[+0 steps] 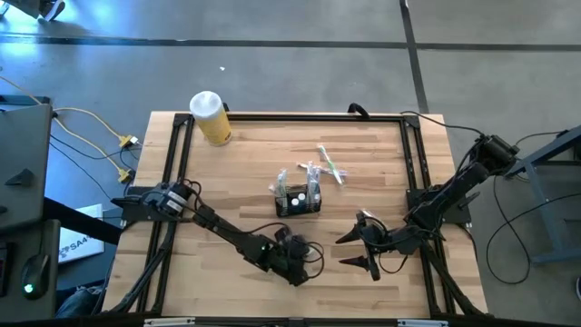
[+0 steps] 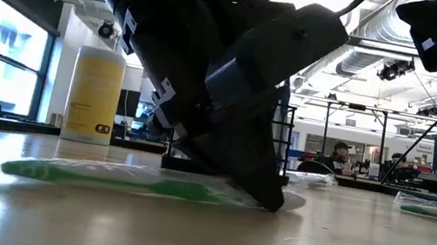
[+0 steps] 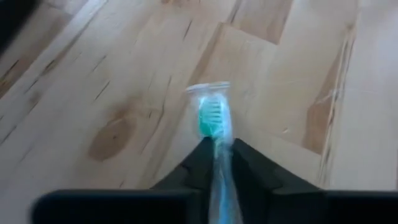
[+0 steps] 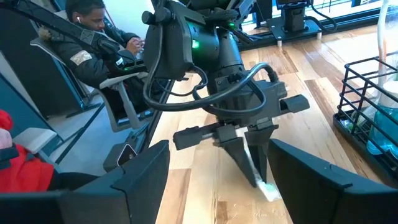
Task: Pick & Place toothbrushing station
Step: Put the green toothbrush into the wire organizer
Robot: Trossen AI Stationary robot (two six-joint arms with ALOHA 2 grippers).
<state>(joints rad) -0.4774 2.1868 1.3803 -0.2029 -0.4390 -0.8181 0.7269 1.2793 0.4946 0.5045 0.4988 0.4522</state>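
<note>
A green toothbrush (image 3: 212,121) in a clear wrapper lies flat on the wooden table near its front edge, and my left gripper (image 1: 302,265) is shut on it. The low view shows its green handle (image 2: 104,177) stretching away under the arm. The toothbrushing station (image 1: 300,202), a small black mesh caddy, stands mid-table with several items inside, just beyond the gripper. My right gripper (image 1: 352,251) hovers open to the right of the left one, holding nothing. My left gripper pinches the wrapped toothbrush at its neck (image 3: 217,149), just behind the bristle head, between its two fingers (image 3: 252,165). The fingers slant down from the table's left side. The head sticks out past the fingertips. The brush lies on the table (image 2: 190,190).
A yellow cylinder with a white lid (image 1: 211,118) stands at the far left corner. Two or three more wrapped toothbrushes (image 1: 329,167) lie behind the caddy. A black frame (image 1: 172,182) borders the table. People sit in the room beyond the table (image 4: 93,25).
</note>
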